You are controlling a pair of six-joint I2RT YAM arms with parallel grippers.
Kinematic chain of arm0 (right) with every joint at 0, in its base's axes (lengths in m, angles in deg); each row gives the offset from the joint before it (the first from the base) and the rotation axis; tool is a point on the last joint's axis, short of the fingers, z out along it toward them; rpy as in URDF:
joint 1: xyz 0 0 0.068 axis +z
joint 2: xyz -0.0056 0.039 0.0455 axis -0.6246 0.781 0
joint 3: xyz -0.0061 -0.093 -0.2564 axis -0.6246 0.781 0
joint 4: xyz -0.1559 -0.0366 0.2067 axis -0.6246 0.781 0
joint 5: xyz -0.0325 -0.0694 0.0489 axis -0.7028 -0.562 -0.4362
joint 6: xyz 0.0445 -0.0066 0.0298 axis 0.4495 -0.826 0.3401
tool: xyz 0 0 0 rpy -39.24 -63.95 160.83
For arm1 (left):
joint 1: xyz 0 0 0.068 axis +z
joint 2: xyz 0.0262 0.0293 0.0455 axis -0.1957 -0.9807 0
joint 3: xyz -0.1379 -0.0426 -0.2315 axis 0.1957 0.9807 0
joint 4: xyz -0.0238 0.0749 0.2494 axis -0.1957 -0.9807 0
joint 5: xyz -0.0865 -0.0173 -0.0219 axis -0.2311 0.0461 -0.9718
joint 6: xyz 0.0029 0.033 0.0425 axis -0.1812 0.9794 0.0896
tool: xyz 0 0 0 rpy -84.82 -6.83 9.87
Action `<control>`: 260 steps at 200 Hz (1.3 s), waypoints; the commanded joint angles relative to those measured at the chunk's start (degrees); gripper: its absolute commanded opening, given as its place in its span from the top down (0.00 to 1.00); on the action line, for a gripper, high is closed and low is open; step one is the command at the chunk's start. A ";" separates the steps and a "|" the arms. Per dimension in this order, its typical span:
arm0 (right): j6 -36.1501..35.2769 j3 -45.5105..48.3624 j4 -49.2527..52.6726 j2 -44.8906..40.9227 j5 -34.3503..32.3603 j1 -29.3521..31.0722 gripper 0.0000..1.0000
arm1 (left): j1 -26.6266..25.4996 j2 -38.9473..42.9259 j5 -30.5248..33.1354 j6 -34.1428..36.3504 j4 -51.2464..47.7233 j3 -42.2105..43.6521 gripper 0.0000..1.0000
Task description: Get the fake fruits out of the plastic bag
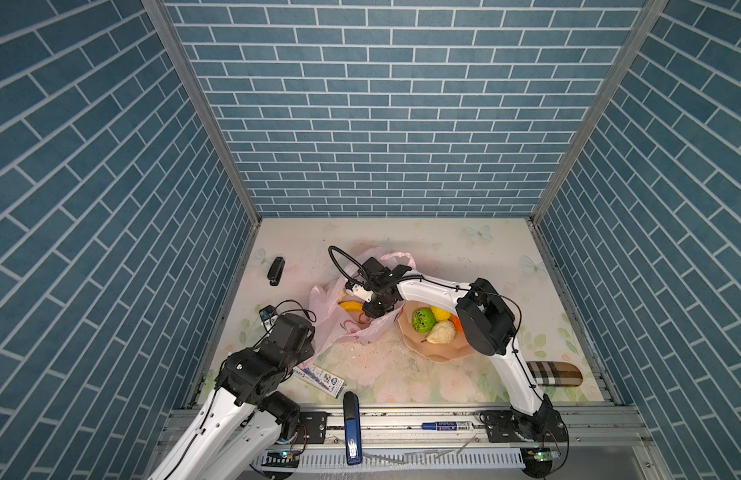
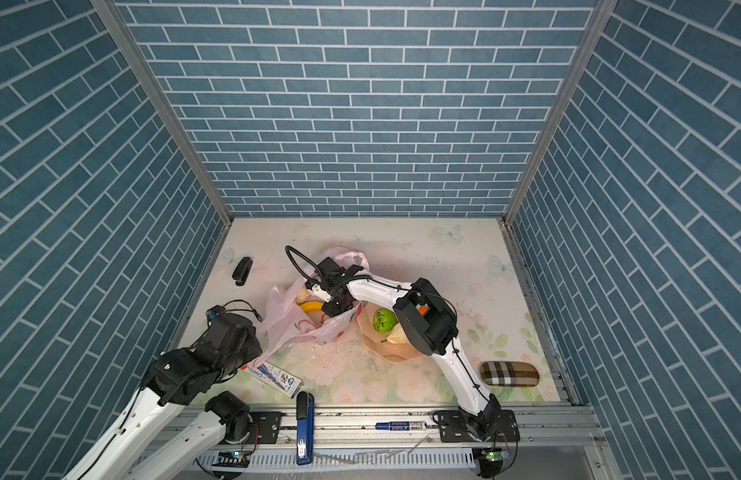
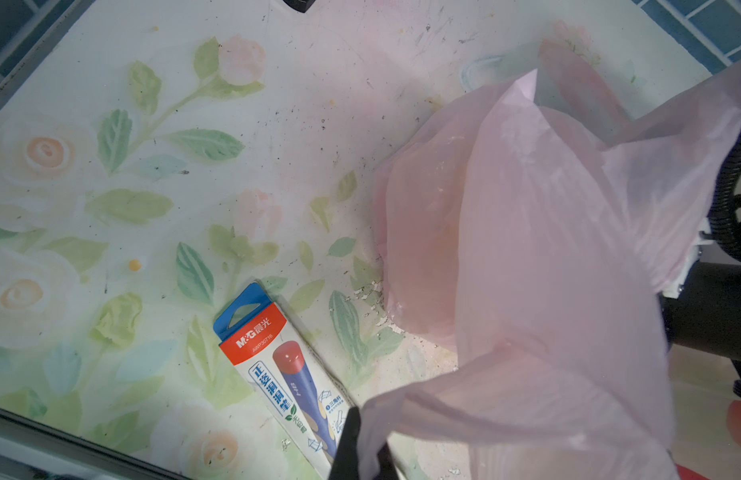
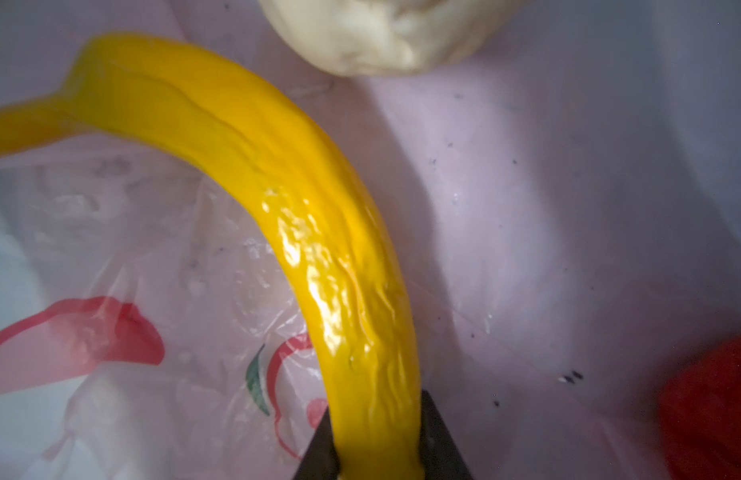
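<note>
Clamped on end of glossy curved yellow plastic banana (image 4: 277, 178), right hand (image 4: 379, 457); light, stiff, slippery. Pinching handle of thin pink plastic bag (image 3: 526, 249), left hand (image 3: 366, 457).

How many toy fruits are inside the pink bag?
3: a yellow banana in the middle, a cream fruit beside it, a red fruit apart from both. Others may hide under the bag folds.

floral table (image 1: 443, 249) carrying all items, peach plate (image 1: 439, 353) as landmark, plastic bag (image 1: 352, 328) just left of the plate, pencil box (image 1: 318, 376) front-left of it, black stapler (image 1: 276, 270) well apart rear-left, plaid case (image 1: 553, 372) front-right
</note>
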 commanded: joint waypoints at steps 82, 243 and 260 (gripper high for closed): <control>-1.90 0.77 5.85 -8.43 -0.54 0.73 0.93 | -0.07 -4.72 3.56 1.94 5.94 -1.93 1.00; -0.86 9.02 1.03 -16.50 -13.40 1.70 0.96 | 0.44 -7.10 16.26 9.05 0.67 -15.04 0.99; 0.48 9.59 -2.11 -17.14 -12.87 1.05 0.96 | 0.48 -6.60 17.35 9.11 -0.80 -15.54 0.99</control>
